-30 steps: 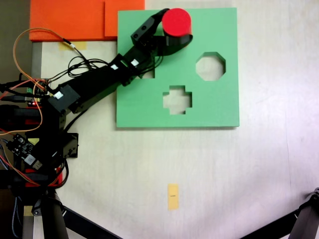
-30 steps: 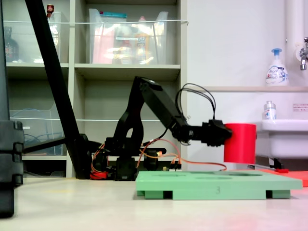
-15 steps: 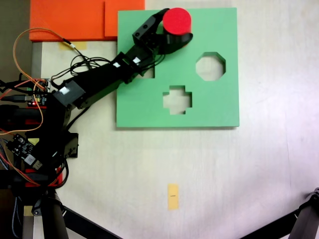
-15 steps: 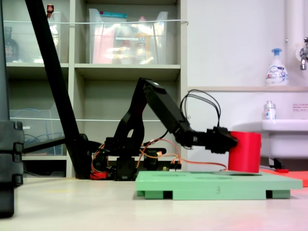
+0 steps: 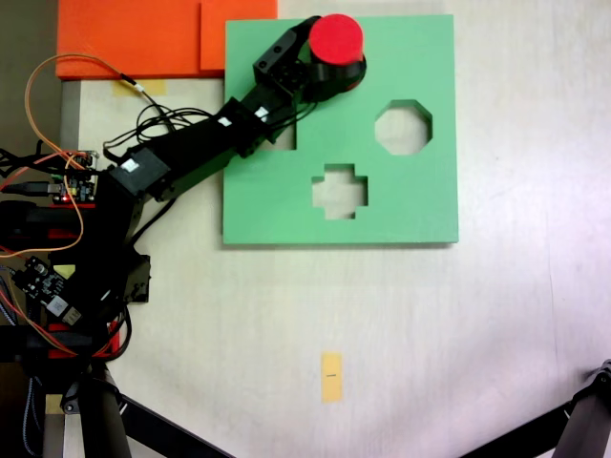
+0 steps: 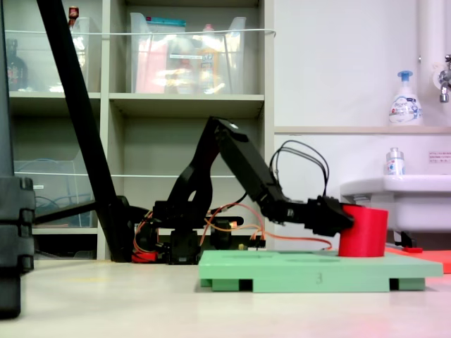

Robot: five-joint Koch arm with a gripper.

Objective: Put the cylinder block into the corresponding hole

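Observation:
The red cylinder block (image 5: pixel 336 38) stands upright at the far top-middle of the green board (image 5: pixel 401 215). My gripper (image 5: pixel 334 53) is shut on it, one jaw on each side. In a fixed view from the side, the gripper (image 6: pixel 343 220) holds the cylinder block (image 6: pixel 363 231) with its base down at the board's top surface (image 6: pixel 317 262). The round hole is hidden under the block. How deep the block sits cannot be told. The octagonal cut-out (image 5: pixel 403 127) and cross cut-out (image 5: pixel 340 191) lie open, and the arm partly covers a square cut-out (image 5: pixel 284 141).
Orange foam sheets (image 5: pixel 143 38) lie at the top left beside the board. Circuit boards and loose wires (image 5: pixel 57 191) sit by the arm's base at the left. A yellow tape mark (image 5: pixel 331 376) is on the table below the board. Black stand legs (image 5: pixel 582 429) cross the lower corners.
The gripper has come down with the cylinder block, from hanging above the board to its base meeting the board's surface. From above, the block shifted slightly toward the board's top edge.

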